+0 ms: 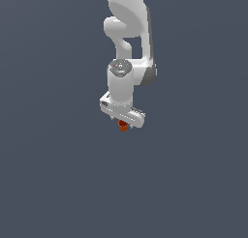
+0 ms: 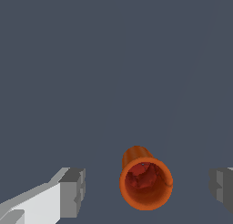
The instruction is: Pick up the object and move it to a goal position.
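The object is a small orange-red hollow item, like a short cup with its open end facing the wrist camera. It sits between my two grey fingertips, with a clear gap on each side, so neither pad touches it. My gripper is open around it. In the exterior view the white arm reaches straight down, and the object shows as a tiny orange-red block just under the gripper, partly hidden by the hand.
A plain dark grey-blue surface fills both views. No other objects, edges or goal marker show.
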Robot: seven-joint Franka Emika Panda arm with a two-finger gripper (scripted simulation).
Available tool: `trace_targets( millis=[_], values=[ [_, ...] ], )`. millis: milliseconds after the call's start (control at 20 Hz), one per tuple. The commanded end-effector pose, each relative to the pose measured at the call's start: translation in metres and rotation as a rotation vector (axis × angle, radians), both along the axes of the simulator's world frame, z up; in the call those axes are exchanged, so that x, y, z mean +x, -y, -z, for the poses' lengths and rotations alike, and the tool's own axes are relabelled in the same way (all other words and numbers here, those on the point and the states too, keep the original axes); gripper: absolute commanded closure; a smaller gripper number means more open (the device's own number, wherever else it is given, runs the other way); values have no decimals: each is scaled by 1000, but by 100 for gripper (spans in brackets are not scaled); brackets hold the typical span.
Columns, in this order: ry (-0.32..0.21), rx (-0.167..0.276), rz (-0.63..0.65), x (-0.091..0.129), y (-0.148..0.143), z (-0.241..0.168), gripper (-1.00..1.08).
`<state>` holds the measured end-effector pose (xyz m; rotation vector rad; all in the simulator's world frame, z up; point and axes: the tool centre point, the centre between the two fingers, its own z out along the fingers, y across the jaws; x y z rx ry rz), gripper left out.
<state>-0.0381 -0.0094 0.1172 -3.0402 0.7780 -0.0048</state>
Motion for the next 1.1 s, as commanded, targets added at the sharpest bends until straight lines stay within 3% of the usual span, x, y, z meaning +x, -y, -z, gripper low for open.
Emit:
trace_targets(
  millis=[0, 500, 1050],
  values=[
    [-1, 0, 67, -8, -2, 7, -92],
    [-4, -1, 246, -30, -6, 25, -92],
    [-4, -2, 286, -35, -7, 30, -92]
  ],
)
